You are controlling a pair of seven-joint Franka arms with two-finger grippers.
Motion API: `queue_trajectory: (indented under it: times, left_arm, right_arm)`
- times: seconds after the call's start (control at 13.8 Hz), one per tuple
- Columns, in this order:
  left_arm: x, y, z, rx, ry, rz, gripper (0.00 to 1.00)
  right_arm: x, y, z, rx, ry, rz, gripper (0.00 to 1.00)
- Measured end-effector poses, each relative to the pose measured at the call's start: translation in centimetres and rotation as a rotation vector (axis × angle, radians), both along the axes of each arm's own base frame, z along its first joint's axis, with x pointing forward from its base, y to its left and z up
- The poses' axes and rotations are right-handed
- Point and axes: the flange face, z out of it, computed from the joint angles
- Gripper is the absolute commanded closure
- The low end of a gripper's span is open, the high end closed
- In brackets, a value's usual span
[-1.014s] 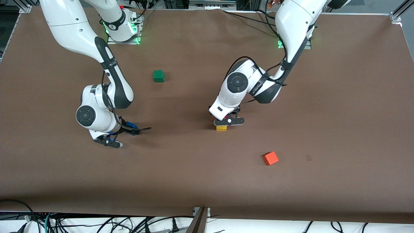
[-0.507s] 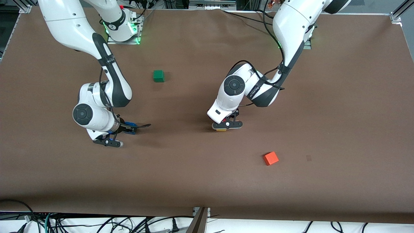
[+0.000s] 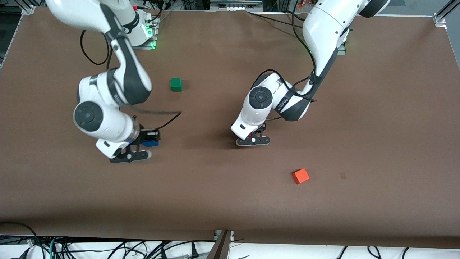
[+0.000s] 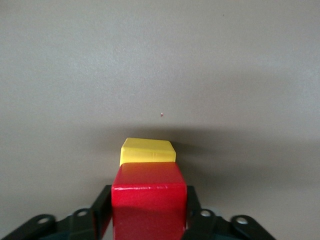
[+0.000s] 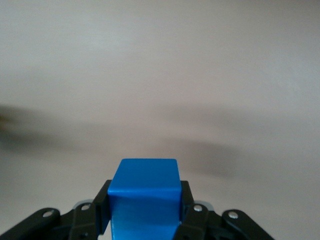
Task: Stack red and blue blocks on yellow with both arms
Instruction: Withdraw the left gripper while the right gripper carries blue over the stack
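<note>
Left gripper (image 4: 149, 220): my fingers are clamped on the deep red plain cube (image 4: 149, 200), low over the middle of the table.
Red cube: it sits between my two black fingers (image 4: 102, 210); the bright yellow plain cube (image 4: 147, 151) lies just under its leading edge, though I cannot tell whether the two touch.
Yellow cube: on the brown table (image 3: 230, 201); in the front view my left hand covers it.
Right gripper (image 5: 144, 220): my fingers grip the bright blue plain cube (image 5: 144, 192), held over the table toward the right arm's end.
Blue cube: shows beside my right hand (image 3: 150, 142) in the front view.
Green cube (image 3: 175, 84): on the table, farther from the front camera than both hands.
Orange-red cube (image 3: 300, 176): nearer the front camera, toward the left arm's end.
</note>
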Motion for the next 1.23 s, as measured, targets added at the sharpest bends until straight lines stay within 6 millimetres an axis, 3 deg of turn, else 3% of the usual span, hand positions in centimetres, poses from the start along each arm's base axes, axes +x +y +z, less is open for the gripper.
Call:
queue_trajectory:
  times: [0.22, 0.43, 0.65, 0.87, 1.09, 1.23]
  left_arm:
    - [1.5, 1.1, 1.7, 0.001, -0.013, 0.023, 0.0]
    - [4.8, 5.4, 8.4, 0.012, -0.043, 0.044, 0.0]
    - [7.7, 14.2, 16.5, 0.047, -0.074, -0.013, 0.0]
    - [9.0, 24.3, 22.9, 0.085, -0.086, -0.034, 0.0]
    - [8.0, 33.5, 29.0, 0.122, -0.081, -0.048, 0.0]
    - [6.6, 39.0, 32.1, 0.112, -0.062, -0.051, 0.0]
  right_arm:
    - [-1.5, 4.8, 0.9, 0.005, -0.014, 0.072, 0.91]
    - [-1.7, 7.1, -0.4, 0.054, 0.017, 0.043, 0.91]
    - [-2.6, 11.2, -1.2, 0.086, 0.034, -0.003, 0.91]
    - [-5.6, 18.5, -1.9, 0.094, 0.027, -0.064, 0.91]
    - [-9.6, 25.8, -4.0, 0.125, -0.014, -0.065, 0.91]
    - [-10.9, 28.2, -5.2, 0.147, -0.039, -0.064, 0.91]
